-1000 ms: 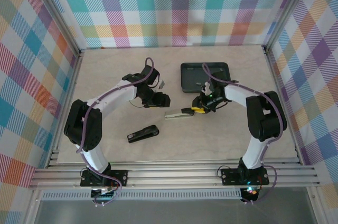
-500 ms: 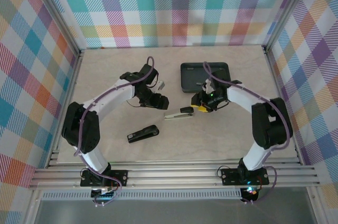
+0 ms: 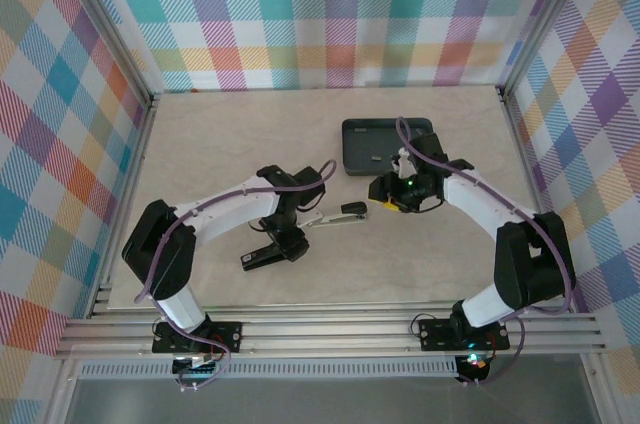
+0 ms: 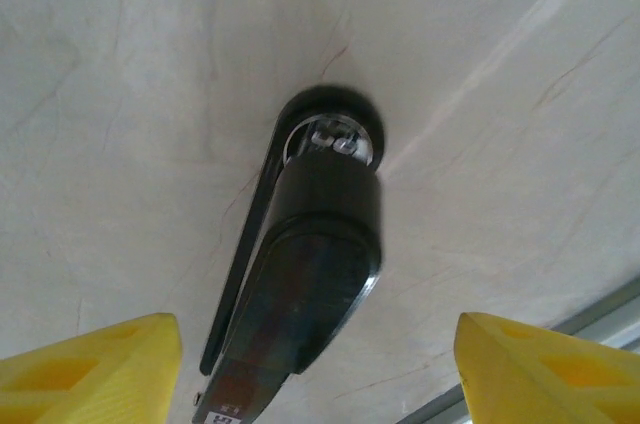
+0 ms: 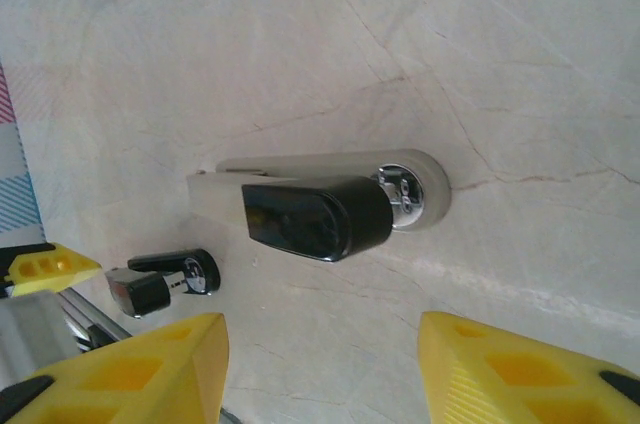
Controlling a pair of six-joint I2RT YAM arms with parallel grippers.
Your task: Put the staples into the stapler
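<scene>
Two staplers lie on the table. The black stapler [image 3: 258, 260] [image 4: 310, 274] lies near the front, and my left gripper [image 3: 284, 243] [image 4: 320, 374] hovers over it, open, one yellow finger on each side, not touching it. The beige stapler with a black top [image 3: 335, 214] [image 5: 320, 206] lies in the middle. My right gripper [image 3: 388, 200] [image 5: 325, 374] stands open just right of it, with nothing between the fingers. A tiny pale strip of staples [image 3: 372, 157] lies in the dark tray [image 3: 410, 156].
The dark tray sits at the back, right of centre, just behind my right arm. Checked walls and metal posts close in the table on three sides. A metal rail [image 3: 330, 324] runs along the near edge. The black stapler's end [image 5: 165, 282] shows past my right fingers.
My left arm has swung from the middle of the table toward the front, over the black stapler. My right gripper has opened, let go of the beige stapler and risen.
</scene>
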